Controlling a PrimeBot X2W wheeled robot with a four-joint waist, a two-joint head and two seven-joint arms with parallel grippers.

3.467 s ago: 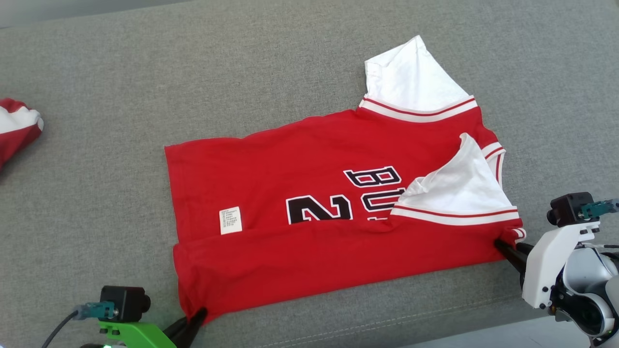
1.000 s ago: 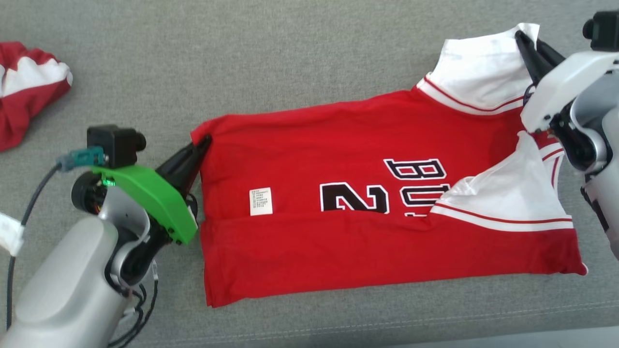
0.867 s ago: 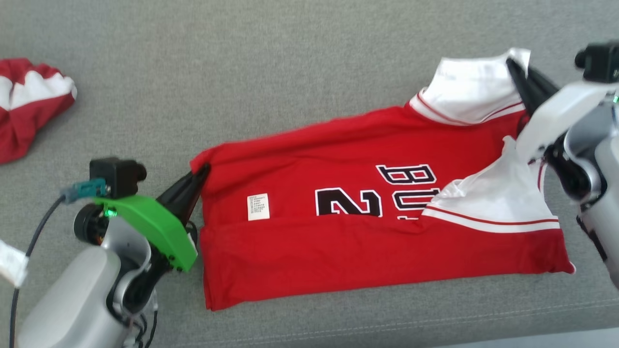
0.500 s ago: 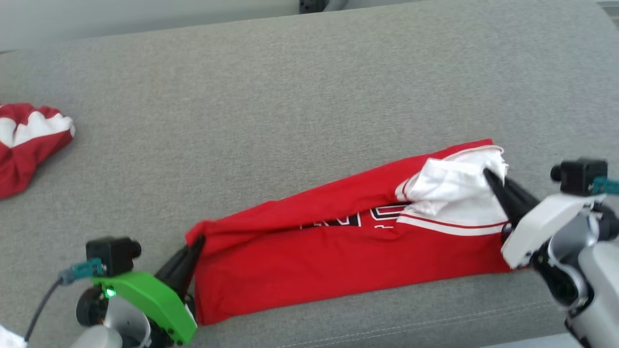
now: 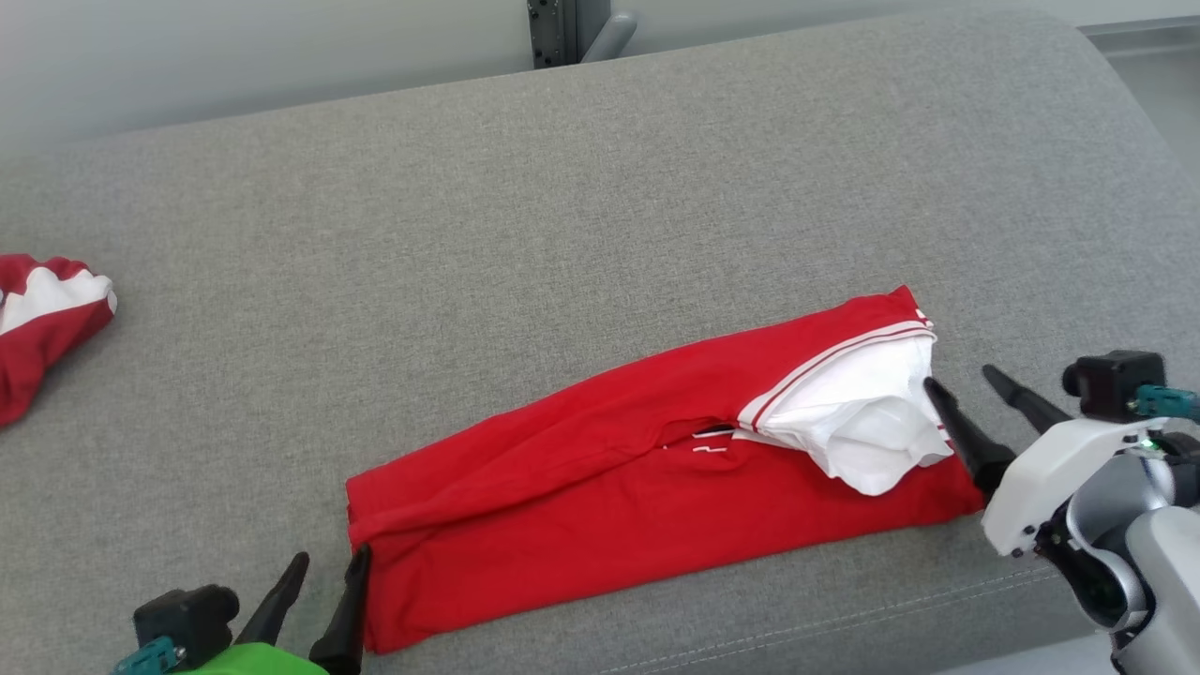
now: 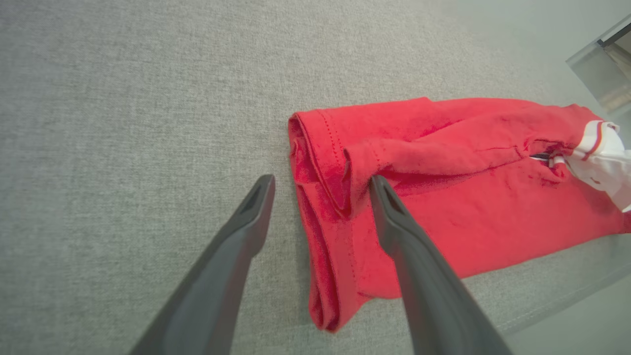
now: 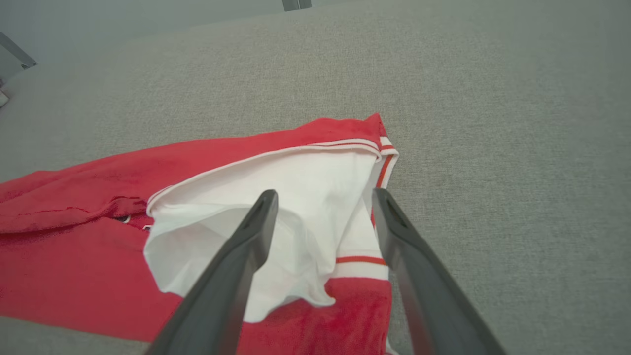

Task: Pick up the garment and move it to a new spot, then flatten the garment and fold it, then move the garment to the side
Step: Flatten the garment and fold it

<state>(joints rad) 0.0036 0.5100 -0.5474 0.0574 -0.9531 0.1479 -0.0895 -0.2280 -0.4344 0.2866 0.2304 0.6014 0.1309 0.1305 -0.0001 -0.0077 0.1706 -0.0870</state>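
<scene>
The garment (image 5: 609,478), a red jersey, lies folded lengthwise into a long narrow band on the grey fabric surface (image 5: 562,187), running from 7 o'clock to 3 o'clock in the head view. Its white sleeve (image 5: 862,431) bunches loosely at the 3 o'clock end. The left hand (image 5: 330,558) sits at the hem end and the right hand (image 5: 958,377) at the sleeve end, both with fingers apart, gripping nothing. Folding looks half done: the next move likely calls for tucking the sleeve flat, then pinching 1 end and carrying it over the other. Another red-and-white garment (image 5: 47,319) lies well apart at 9 o'clock.
</scene>
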